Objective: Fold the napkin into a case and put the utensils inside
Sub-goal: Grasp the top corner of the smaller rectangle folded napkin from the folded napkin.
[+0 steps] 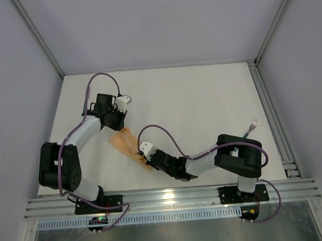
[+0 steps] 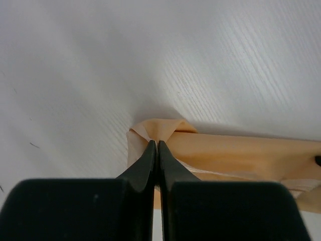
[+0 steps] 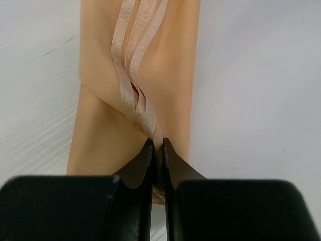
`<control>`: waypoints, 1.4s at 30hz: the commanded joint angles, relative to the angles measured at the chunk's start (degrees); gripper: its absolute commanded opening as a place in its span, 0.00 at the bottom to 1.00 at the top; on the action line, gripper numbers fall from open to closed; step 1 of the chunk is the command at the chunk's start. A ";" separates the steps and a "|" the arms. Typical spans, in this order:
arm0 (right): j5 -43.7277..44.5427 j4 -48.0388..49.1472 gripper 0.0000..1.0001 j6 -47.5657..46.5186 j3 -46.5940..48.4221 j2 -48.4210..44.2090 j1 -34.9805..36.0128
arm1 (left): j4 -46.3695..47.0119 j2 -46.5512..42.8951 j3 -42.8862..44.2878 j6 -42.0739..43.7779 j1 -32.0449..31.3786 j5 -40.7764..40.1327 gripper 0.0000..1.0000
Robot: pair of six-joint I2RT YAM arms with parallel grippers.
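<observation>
The napkin lies on the worktop at about 8 o'clock from its middle. It is already folded down to a narrow strip that runs from 11 o'clock to 5 o'clock. In the right wrist view I can see several hemmed edges stacked along its length, so there is more than one layer.

My left hand is at the strip's 11 o'clock end, fingers together and pinching a small peak of cloth at the corner. My right hand is at the 5 o'clock end, fingers closed on the stacked hems where they run together. So the cloth is held at both ends and lies between the two hands.

I judge that I am late in the folding step, shaping or tightening the strip into the case, and that no utensil has gone in yet. The fork lies well apart at about 3 o'clock, just beyond my right arm's elbow. I cannot find the knife in any view.

The next move calls for finishing the fold without dragging the layers open. Then one hand must let go cleanly while the other keeps the mouth of the pouch parted. The right hand is nearer the fork and would have to swing out to reach it.
</observation>
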 commanded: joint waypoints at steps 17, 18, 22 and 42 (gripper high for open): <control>5.26 -7.37 0.04 -2.20 0.62 0.43 1.99 | -5.44 -3.22 -10.71 25.61 6.88 8.42 0.32; 5.09 -7.20 0.04 -2.55 0.53 0.26 2.26 | -5.18 -3.49 -10.80 25.35 7.58 8.16 0.37; 4.29 -6.50 0.04 -6.67 -0.08 -0.27 3.49 | -6.93 -5.50 -9.66 26.22 9.25 8.95 0.43; 2.89 -7.20 0.04 -7.83 0.36 -0.27 3.93 | -6.75 -7.80 -5.35 20.16 9.79 16.24 0.43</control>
